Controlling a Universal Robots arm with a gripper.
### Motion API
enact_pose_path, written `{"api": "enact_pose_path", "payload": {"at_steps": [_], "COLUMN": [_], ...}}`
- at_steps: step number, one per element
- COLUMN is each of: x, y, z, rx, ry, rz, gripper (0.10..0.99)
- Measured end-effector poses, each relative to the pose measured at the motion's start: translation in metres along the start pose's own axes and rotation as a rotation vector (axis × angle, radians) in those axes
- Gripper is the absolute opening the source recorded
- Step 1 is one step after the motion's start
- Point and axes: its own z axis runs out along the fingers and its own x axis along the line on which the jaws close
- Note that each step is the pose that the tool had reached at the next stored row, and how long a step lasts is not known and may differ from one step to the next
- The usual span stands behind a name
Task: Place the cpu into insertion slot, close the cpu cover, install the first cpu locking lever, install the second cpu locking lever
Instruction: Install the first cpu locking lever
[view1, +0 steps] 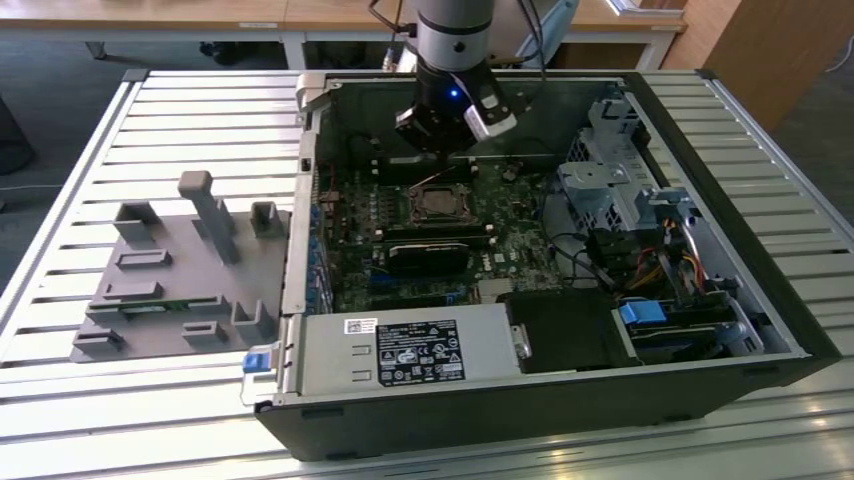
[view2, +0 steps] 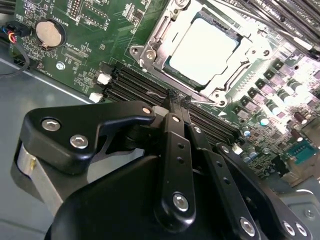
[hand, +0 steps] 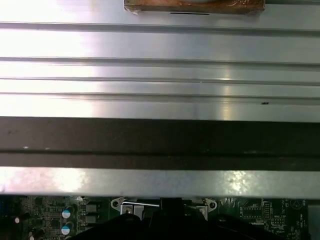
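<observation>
Below, the pale square cpu (view2: 202, 50) lies under its silvery cover (view2: 156, 37); the closed gripper (view2: 177, 101) holds nothing.

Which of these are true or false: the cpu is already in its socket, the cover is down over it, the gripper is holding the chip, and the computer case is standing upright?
1. The cpu sits in the insertion slot. True.
2. The cpu cover lies down around the chip. True.
3. The gripper holds the chip. False: its fingertips are together near the socket's edge, with no chip between them.
4. The computer case stands upright. False: it lies on its side, open.
</observation>
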Motion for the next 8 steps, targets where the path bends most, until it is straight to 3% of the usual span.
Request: {"api": "enact_pose_path", "payload": {"at_steps": [8], "x": [-0.0025], "y": [0.0021], "z": [0.0059], "rx": [0.0], "ry": [0.0], "rz": [0.0], "gripper": [0.106]}}
